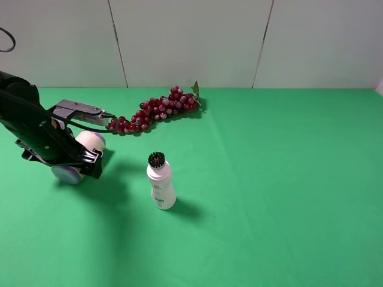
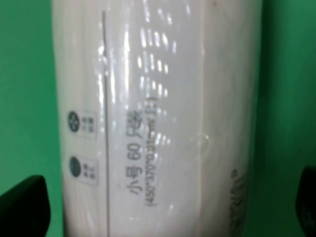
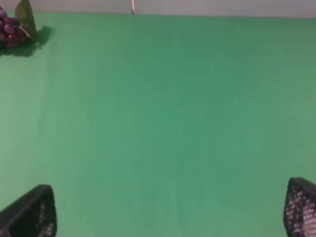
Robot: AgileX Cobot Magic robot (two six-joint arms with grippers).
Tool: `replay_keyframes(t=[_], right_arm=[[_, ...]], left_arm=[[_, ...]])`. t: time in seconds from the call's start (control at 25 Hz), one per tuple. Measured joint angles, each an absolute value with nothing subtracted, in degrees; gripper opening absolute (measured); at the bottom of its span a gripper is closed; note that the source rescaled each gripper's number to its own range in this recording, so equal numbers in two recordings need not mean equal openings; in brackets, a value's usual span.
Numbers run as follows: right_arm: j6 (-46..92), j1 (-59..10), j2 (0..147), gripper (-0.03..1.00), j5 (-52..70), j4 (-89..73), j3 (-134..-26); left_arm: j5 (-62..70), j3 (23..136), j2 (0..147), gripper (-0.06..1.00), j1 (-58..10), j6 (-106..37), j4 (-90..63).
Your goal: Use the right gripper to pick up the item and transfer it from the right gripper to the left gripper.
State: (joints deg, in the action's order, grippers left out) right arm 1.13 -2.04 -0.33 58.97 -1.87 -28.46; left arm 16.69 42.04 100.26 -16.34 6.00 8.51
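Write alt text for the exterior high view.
The left tool is open around a cream canister lying on a green table. A white bottle with a black bristle top stands mid-table, and dark red grapes lie behind it.

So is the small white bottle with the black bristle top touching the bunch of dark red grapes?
Apart. The exterior high view shows bare green cloth between the white bottle and the grapes.

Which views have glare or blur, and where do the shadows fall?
Left wrist: the canister fills the frame, slightly soft, with specular streaks across its glossy wrap; the printed text is still legible. Right wrist: green cloth evenly lit, fingertips blurred at the frame edge. Exterior high: sharp, no glare; the white bottle casts a soft shadow to its right, and the left claw darkens the cloth beneath.
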Motion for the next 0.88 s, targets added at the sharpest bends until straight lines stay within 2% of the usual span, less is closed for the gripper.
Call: replay_keyframes(t=[0.36, 0.6, 0.88], right_arm=[[1.1, -2.0, -0.3, 1.00, 59.0, -1.9, -28.5], [1.1, -2.0, -0.3, 1.00, 59.0, -1.9, -28.5], [1.1, -2.0, -0.3, 1.00, 59.0, -1.9, -28.5]], left_arm=[[26.1, 45.1, 95.8, 1.00, -16.3, 6.3, 8.2], [32.7, 45.6, 85.6, 1.00, -16.3, 6.5, 8.2], [47.0, 46.2, 69.0, 1.00, -16.3, 6.5, 8.2]])
